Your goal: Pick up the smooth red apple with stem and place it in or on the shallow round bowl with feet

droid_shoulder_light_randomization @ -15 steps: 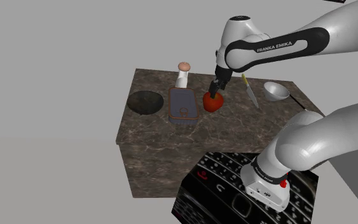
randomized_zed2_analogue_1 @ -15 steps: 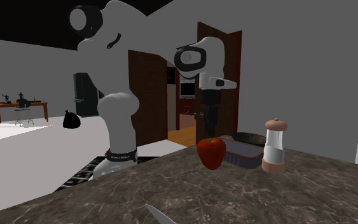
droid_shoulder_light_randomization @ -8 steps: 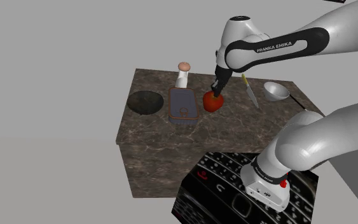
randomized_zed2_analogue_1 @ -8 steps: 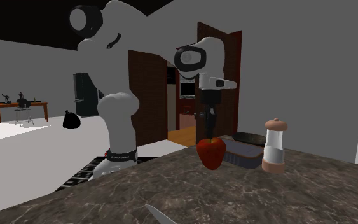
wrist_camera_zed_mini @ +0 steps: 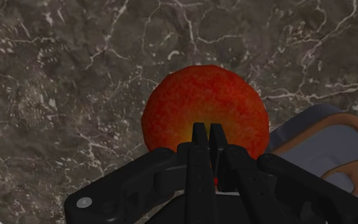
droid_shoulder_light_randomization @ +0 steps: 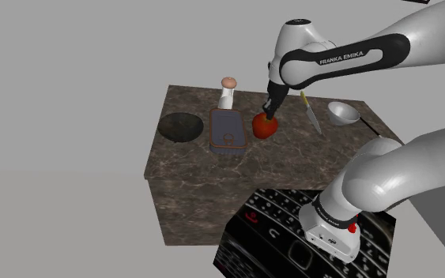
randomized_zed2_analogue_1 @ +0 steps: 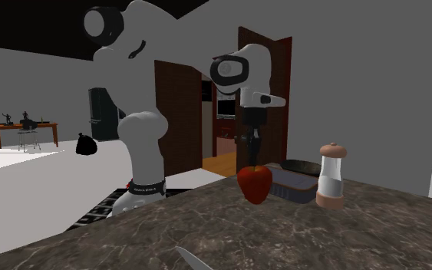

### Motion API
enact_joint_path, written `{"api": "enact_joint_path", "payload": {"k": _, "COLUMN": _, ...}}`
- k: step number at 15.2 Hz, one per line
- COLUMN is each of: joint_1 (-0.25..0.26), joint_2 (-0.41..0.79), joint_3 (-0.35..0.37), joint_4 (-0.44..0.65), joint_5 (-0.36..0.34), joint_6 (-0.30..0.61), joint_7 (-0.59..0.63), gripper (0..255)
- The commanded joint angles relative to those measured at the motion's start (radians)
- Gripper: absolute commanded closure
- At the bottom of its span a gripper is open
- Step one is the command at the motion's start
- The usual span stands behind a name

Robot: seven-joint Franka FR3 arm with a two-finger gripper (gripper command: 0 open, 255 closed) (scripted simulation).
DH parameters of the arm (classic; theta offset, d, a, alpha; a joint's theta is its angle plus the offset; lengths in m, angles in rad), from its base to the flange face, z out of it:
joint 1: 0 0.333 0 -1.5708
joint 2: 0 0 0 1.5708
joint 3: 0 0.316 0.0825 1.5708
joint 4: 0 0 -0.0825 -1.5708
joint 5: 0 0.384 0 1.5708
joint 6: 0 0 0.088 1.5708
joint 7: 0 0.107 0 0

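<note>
The red apple (droid_shoulder_light_randomization: 263, 126) (randomized_zed2_analogue_1: 255, 184) (wrist_camera_zed_mini: 203, 108) stands on the dark marble table (droid_shoulder_light_randomization: 213, 178), beside a grey tin. My black gripper (droid_shoulder_light_randomization: 270, 113) (randomized_zed2_analogue_1: 253, 162) (wrist_camera_zed_mini: 209, 130) comes straight down onto the apple's top. Its two fingers are pinched almost together at the crown, where the stem sits; the stem itself is hidden between them. The apple rests on the table. The shallow dark bowl stands near the table's edge at the shoulder view's left, well apart from the gripper.
A knife (droid_shoulder_light_randomization: 312, 112) lies between the apple and a grey pan. The rectangular grey tin (droid_shoulder_light_randomization: 228, 130) (randomized_zed2_analogue_1: 295, 184) (wrist_camera_zed_mini: 336, 146), a shaker with a brown knob (droid_shoulder_light_randomization: 228, 93) (randomized_zed2_analogue_1: 331, 176) and the dark round bowl (droid_shoulder_light_randomization: 179, 127) stand on the shoulder view's left side.
The fingers have closed from wide apart to pinched at the apple's top. The arm and the apple have stayed where they were.
</note>
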Motion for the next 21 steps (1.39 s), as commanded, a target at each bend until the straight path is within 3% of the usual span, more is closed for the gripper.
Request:
{"api": "enact_joint_path", "payload": {"k": 1, "joint_1": 0.000, "joint_2": -0.011, "joint_3": 0.001, "joint_4": 0.015, "joint_5": 0.002, "joint_6": -0.026, "joint_7": -0.003, "gripper": 255}}
{"api": "enact_joint_path", "payload": {"k": 21, "joint_1": 0.008, "joint_2": -0.085, "joint_3": 0.026, "joint_4": 0.232, "joint_5": 0.027, "joint_6": -0.317, "joint_7": -0.026, "gripper": 255}}
